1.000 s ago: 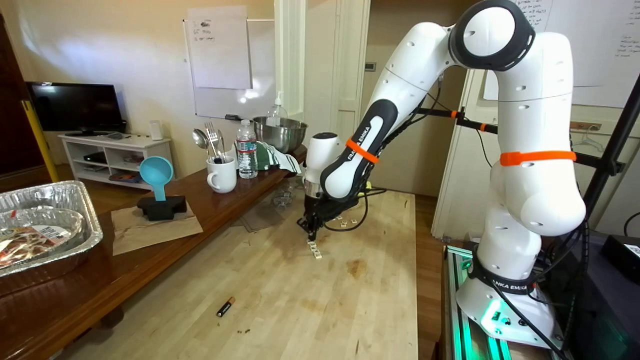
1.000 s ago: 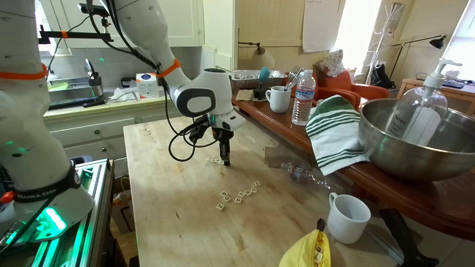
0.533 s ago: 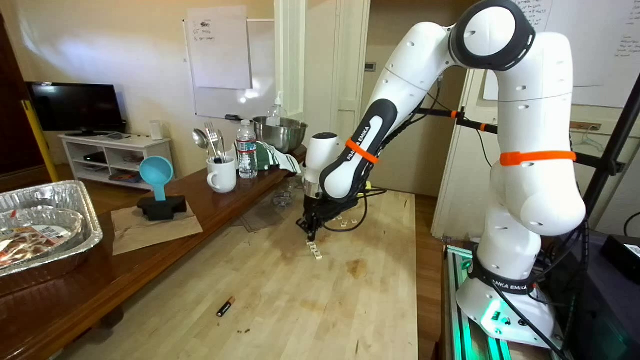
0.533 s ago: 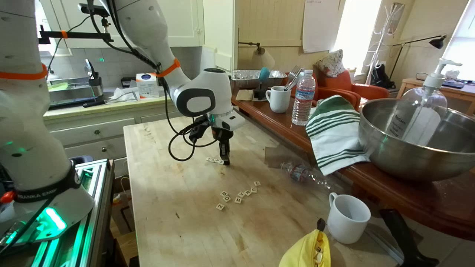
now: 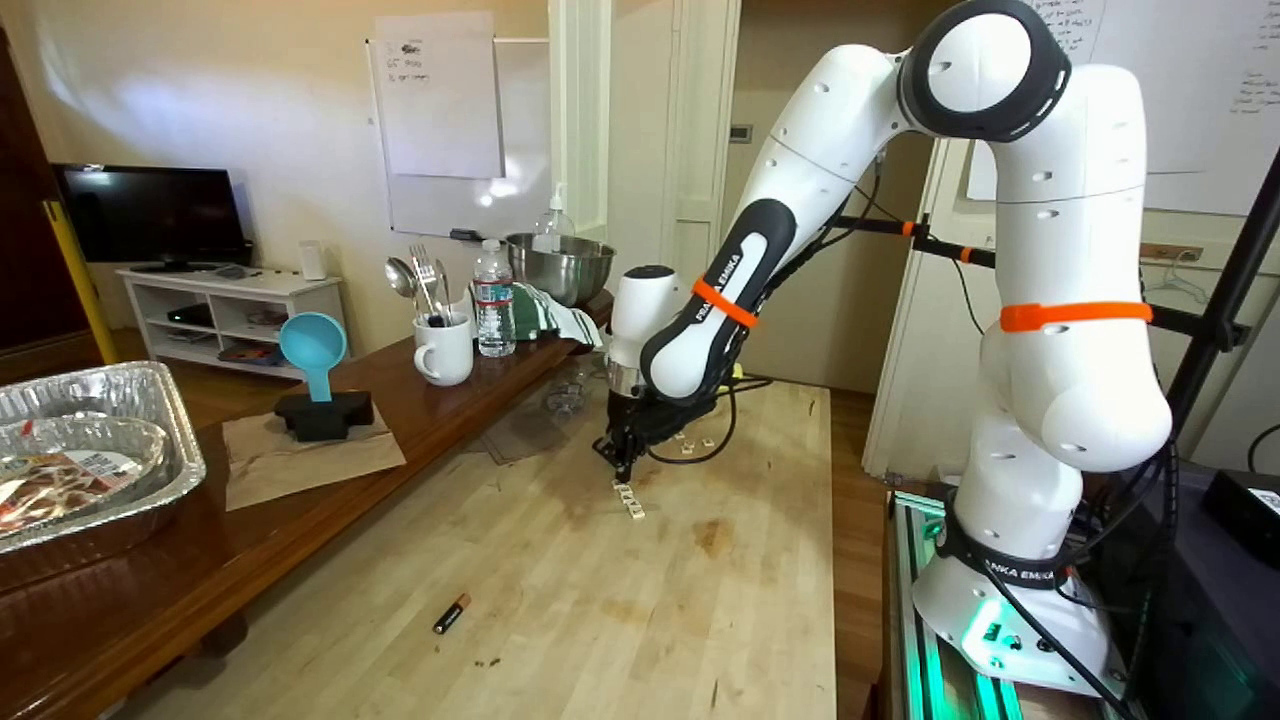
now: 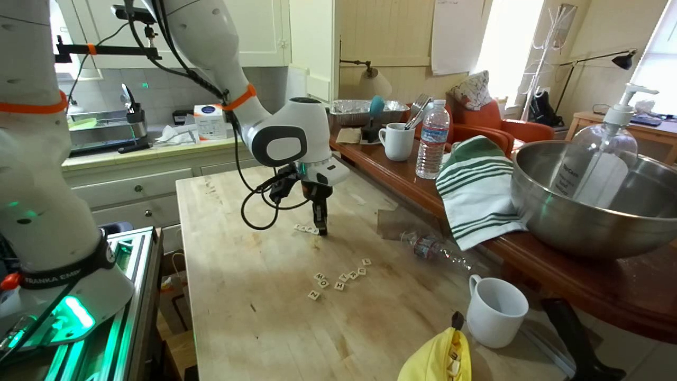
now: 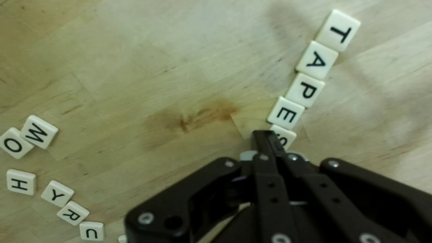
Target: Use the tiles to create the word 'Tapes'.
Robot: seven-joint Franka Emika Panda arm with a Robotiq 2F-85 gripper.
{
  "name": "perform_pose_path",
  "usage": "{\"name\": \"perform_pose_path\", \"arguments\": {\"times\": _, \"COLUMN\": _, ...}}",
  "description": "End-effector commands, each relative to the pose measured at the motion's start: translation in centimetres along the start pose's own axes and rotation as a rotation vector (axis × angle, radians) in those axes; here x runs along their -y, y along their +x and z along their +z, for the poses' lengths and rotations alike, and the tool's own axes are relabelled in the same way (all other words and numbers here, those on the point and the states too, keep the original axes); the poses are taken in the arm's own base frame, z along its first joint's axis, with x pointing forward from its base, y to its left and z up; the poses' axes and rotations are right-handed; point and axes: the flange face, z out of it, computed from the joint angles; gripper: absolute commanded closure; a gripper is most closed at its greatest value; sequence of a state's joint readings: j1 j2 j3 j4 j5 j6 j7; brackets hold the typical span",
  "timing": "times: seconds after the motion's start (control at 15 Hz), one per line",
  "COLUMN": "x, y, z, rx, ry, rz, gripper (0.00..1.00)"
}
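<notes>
The tiles are small cream squares with black letters. In the wrist view T (image 7: 338,30), A (image 7: 317,60), P (image 7: 305,90), E (image 7: 286,113) and S (image 7: 286,136) form a slightly uneven slanted row, with neighbours touching or nearly so. The row also shows in both exterior views (image 5: 629,500) (image 6: 305,228). My gripper (image 7: 265,135) is shut, its fingertips together with no tile seen between them. The tips are down at the S end of the row and hide part of S; whether they touch it I cannot tell. The gripper also shows in both exterior views (image 5: 622,474) (image 6: 322,230).
Loose tiles lie apart from the row, among them H (image 7: 21,182), O (image 7: 15,143) and Y (image 7: 57,193). A battery (image 5: 451,613), a lying bottle (image 6: 433,248), a white mug (image 6: 497,312) and a yellow pouch (image 6: 436,357) are on the table. A raised wooden ledge (image 6: 370,161) runs alongside.
My gripper tip and the tile row have not moved. Nothing has visibly changed.
</notes>
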State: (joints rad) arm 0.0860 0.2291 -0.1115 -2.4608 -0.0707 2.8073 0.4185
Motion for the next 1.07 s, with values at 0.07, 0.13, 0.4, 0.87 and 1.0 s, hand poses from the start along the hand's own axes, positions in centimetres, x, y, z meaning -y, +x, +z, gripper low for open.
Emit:
{"name": "perform_pose_path", "arguments": {"times": 0.07, "x": -0.41, "y": -0.86, "z": 1.17, "rx": 0.008, "ry": -0.025, "rz": -0.013, "gripper": 1.0}}
{"name": "perform_pose_path", "arguments": {"times": 0.13, "x": -0.47, "y": -0.92, "z": 1.24, "rx": 0.009, "ry": -0.029, "rz": -0.018, "gripper": 1.0}}
{"name": "perform_pose_path", "arguments": {"times": 0.4, "x": -0.63, "y": -0.72, "z": 1.32, "rx": 0.0, "ry": -0.038, "rz": -0.03, "gripper": 1.0}}
{"name": "perform_pose_path", "arguments": {"times": 0.87, "x": -0.49, "y": -1.07, "z": 1.25, "rx": 0.004, "ry": -0.045, "rz": -0.056, "gripper": 1.0}}
{"name": "perform_pose_path", "arguments": {"times": 1.0, "x": -0.35, "y": -1.23, "z": 1.22, "rx": 0.005, "ry": -0.047, "rz": -0.065, "gripper": 1.0}}
